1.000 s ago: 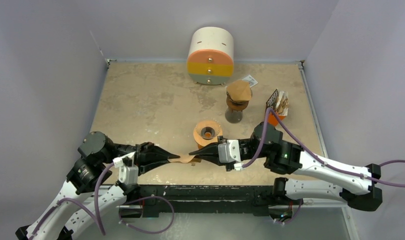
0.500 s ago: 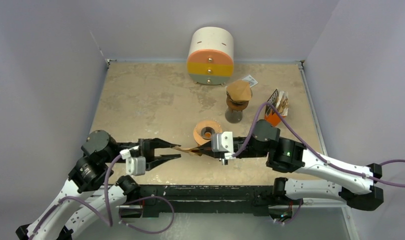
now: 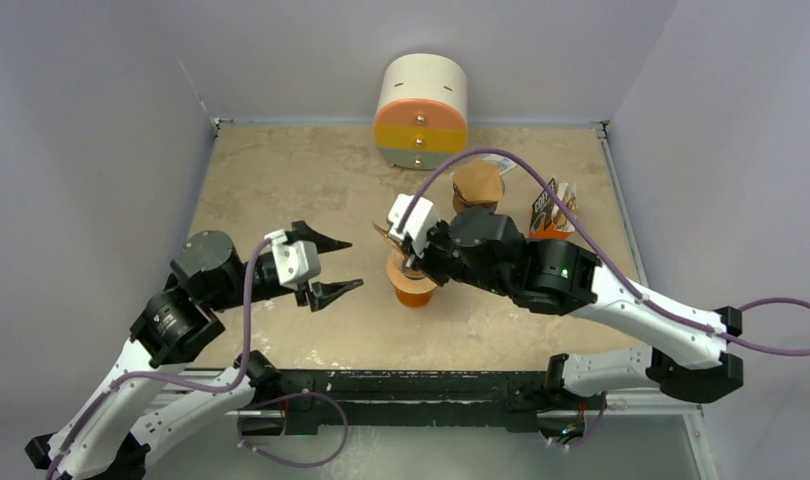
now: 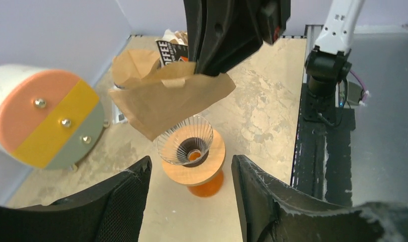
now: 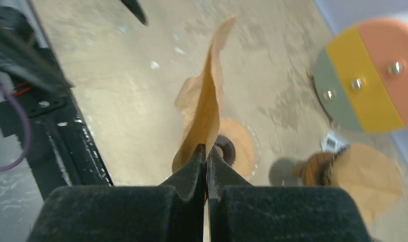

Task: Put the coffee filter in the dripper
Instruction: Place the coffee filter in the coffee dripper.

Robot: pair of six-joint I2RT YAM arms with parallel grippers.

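The coffee filter (image 4: 172, 98), a brown paper cone pressed flat, hangs just above the dripper (image 4: 187, 146), a clear ribbed glass cone on a wooden disc over an orange base. My right gripper (image 5: 207, 151) is shut on the filter's (image 5: 204, 106) edge, and the paper stands up from its tips, with the dripper (image 5: 237, 146) right behind. In the top view the right gripper (image 3: 401, 245) sits over the dripper (image 3: 413, 285). My left gripper (image 3: 349, 263) stands open and holds nothing, a little to the left of the dripper and pointing at it.
A round drawer unit (image 3: 422, 110) banded pink, yellow and grey-green stands at the back. Behind the right arm are a second stand topped with a brown filter (image 3: 477, 185) and an orange filter packet (image 3: 549, 212). A black rail (image 3: 411, 385) runs along the near edge.
The left gripper has let go of the filter, opened and moved toward the back of the table. The right gripper has carried the filter from just in front of the dripper to above it.
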